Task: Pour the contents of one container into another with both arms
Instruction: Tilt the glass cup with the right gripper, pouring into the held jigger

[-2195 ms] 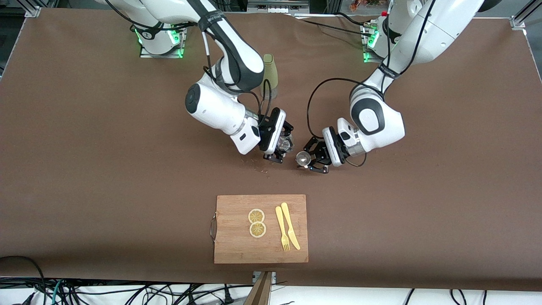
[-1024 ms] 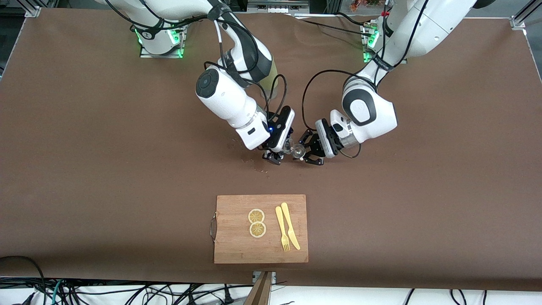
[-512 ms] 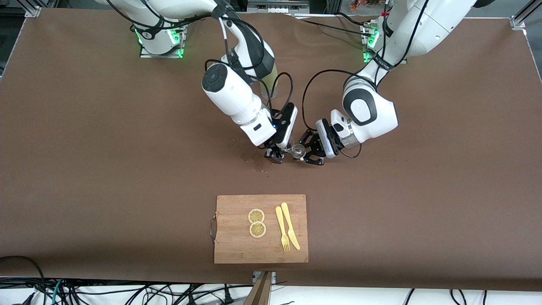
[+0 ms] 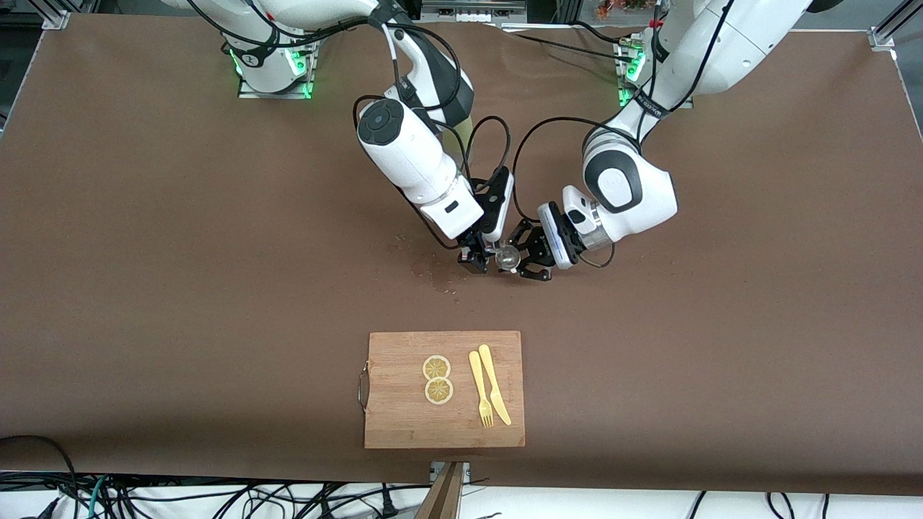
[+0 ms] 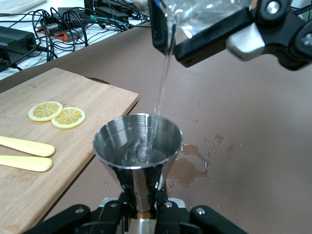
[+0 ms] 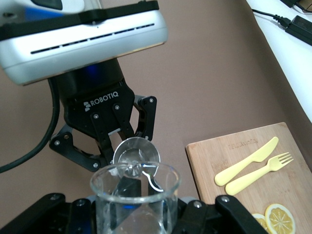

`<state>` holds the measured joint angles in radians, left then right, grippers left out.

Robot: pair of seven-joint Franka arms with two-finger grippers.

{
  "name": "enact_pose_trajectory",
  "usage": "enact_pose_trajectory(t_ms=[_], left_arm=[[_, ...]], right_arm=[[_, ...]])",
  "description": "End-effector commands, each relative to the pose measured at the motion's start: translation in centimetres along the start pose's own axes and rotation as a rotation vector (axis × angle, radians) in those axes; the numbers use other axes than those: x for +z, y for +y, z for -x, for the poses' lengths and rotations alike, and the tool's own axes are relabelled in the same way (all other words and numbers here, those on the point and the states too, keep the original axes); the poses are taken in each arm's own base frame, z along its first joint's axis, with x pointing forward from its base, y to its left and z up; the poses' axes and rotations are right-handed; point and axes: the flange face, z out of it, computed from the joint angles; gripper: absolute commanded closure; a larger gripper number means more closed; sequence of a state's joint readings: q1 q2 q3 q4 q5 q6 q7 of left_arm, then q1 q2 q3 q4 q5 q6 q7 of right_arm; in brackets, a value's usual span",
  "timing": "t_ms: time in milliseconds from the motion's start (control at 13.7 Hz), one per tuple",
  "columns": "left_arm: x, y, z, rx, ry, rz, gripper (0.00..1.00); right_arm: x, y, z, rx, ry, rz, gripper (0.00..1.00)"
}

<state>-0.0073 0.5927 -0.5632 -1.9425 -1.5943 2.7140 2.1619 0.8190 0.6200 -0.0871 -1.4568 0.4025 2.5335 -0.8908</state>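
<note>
The right pincer [image 4: 482, 257] has tipped its glass beaker [image 6: 134, 195] further over the steel jigger [image 5: 137, 145].

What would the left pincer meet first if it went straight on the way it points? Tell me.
Likely the bare table top, passing below the right pincer and its tilted clear beaker, pouring into the steel jigger the left pincer holds; depth is uncertain.

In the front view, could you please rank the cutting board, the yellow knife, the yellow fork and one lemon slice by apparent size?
1. Cutting board, far the largest.
2. Yellow knife and yellow fork: they look alike in length, so I would not rank them.
3. Lemon slice, the smallest.
</note>
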Motion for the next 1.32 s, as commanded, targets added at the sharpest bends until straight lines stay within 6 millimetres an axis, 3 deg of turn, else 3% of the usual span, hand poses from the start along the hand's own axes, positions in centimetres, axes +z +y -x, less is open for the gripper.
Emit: enact_pose_trajectory(t_ms=[0,659,1244], left_arm=[[-1.1,0.4,-0.5,-0.018,0.009,-0.019,1.00],[-0.6,1.7,-1.1,-0.053,0.008,-0.041,1.00],[-0.9,1.3,-1.0,-0.056,0.010,-0.047,1.00]], right_arm=[[-0.6,0.3,-0.5,0.004,0.000,0.017,0.91],[0.4,-0.2,-0.4,-0.014,-0.012,0.017,0.91],[0.1,-0.2,-0.7,-0.020,-0.005,0.018,0.91]])
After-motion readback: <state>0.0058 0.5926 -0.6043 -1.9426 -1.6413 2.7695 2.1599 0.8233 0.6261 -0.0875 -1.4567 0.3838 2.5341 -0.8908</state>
